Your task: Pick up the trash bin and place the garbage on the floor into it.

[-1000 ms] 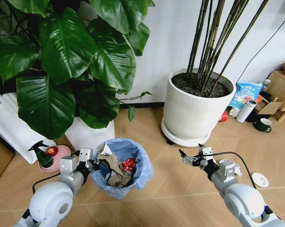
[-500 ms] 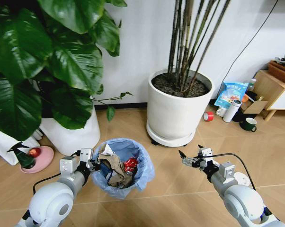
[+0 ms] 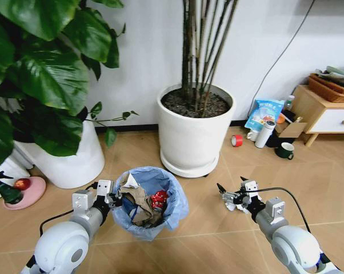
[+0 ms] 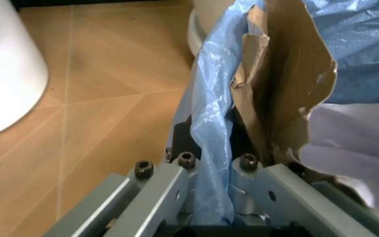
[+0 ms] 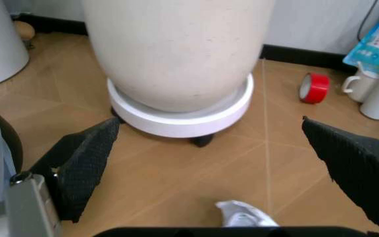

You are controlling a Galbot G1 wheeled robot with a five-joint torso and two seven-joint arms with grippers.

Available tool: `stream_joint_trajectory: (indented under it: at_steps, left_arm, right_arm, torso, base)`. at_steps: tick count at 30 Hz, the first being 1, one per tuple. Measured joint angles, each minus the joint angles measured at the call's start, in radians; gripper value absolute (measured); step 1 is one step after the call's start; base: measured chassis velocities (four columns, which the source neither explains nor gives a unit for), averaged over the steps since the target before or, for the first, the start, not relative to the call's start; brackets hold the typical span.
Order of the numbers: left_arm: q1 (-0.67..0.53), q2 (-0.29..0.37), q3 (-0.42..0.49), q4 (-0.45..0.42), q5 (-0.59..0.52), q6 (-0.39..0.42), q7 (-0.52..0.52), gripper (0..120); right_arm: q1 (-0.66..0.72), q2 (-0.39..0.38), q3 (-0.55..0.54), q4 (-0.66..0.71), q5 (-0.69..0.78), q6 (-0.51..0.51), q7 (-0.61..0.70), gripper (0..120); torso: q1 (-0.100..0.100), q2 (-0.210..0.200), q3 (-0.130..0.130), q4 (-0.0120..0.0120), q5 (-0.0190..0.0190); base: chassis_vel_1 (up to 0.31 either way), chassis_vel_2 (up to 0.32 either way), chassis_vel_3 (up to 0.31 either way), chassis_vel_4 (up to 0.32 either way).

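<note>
Base has turned right while I keep left gripper [image 3: 111, 199] pinching the trash bin [image 3: 151, 201] rim, right gripper [image 3: 228, 194] spread above white garbage [image 5: 246, 215].

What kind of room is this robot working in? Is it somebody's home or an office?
It could be either, most likely a lounge or office corner. Big white plant pots stand against a plain wall on a wood-look floor, and a low wooden cabinet has a mug and bottles beside it.
</note>
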Motion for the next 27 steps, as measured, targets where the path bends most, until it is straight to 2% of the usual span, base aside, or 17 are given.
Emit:
stream_joint_trajectory:
  at_steps: [6, 13, 14, 16, 18, 19, 20, 23, 26, 27]
  left_arm:
    - [0.0, -0.001, 0.004, -0.005, 0.002, 0.0, -0.001, 0]
    - [0.0, -0.005, 0.007, -0.014, 0.011, -0.002, 0.001, 0]
    - [0.003, -0.006, 0.006, -0.016, 0.015, -0.004, 0.004, 0]
    - [0.005, -0.006, 0.005, -0.018, 0.019, -0.005, 0.007, 0]
    - [0.007, -0.008, 0.004, -0.021, 0.026, -0.007, 0.014, 0]
    - [0.006, -0.009, 0.005, -0.021, 0.029, -0.008, 0.017, 0]
    - [0.006, -0.009, 0.005, -0.021, 0.029, -0.008, 0.017, 0]
    - [0.001, -0.014, 0.009, -0.023, 0.031, -0.009, 0.024, 0]
    - [-0.004, -0.015, 0.013, -0.024, 0.031, -0.009, 0.028, 0]
    - [-0.007, -0.015, 0.014, -0.024, 0.031, -0.009, 0.029, 0]
  right_arm:
    - [0.001, -0.007, 0.016, -0.026, -0.007, 0.023, -0.016, 100]
    - [-0.036, -0.05, 0.136, -0.17, -0.021, 0.144, -0.217, 100]
    - [-0.056, -0.059, 0.164, -0.193, -0.029, 0.173, -0.261, 100]
    - [-0.079, -0.068, 0.189, -0.209, -0.039, 0.202, -0.304, 100]
    - [-0.144, -0.085, 0.258, -0.231, -0.069, 0.263, -0.407, 100]
    - [-0.176, -0.091, 0.284, -0.233, -0.075, 0.284, -0.441, 100]
    - [-0.176, -0.091, 0.284, -0.233, -0.075, 0.284, -0.441, 100]
    - [-0.289, -0.105, 0.346, -0.24, -0.1, 0.355, -0.514, 100]
    - [-0.354, -0.103, 0.371, -0.254, -0.146, 0.405, -0.536, 100]
    - [-0.379, -0.096, 0.378, -0.265, -0.169, 0.427, -0.541, 100]
  torso:
    - [0.0, 0.0, 0.0, 0.0004, 0.0006]
    - [0.0, 0.0, 0.0, 0.0003, 0.0006]
    - [0.0, 0.0, 0.0, 0.0004, -0.0003]
    - [0.0, 0.0, 0.0, 0.0004, -0.0003]
    - [0.0, 0.0, 0.0, 0.0003, 0.0006]
    - [0.0, 0.0, 0.0, 0.0004, -0.0004]
    - [0.0, 0.0, 0.0, 0.0004, -0.0004]
    - [0.0, 0.0, 0.0, 0.0, 0.0009]
    - [0.0, 0.0, 0.0, 0.0001, -0.0005]
    - [0.0, 0.0, 0.0, 0.0001, 0.0002]
  base:
    - [-0.179, -0.172, 0.173, 0.171]
    - [-0.05, -0.056, 0.07, 0.042]
    - [0.0, 0.0, 0.0, 0.0]
    - [0.0, 0.0, 0.0, 0.0]
    - [0.0, 0.0, 0.0, 0.0]
    - [0.0, 0.0, 0.0, 0.0]
    - [0.0, 0.0, 0.0, 0.0]
    - [0.0, 0.0, 0.0, 0.0]
    - [0.0, 0.0, 0.0, 0.0]
    - [0.0, 0.0, 0.0, 0.0]
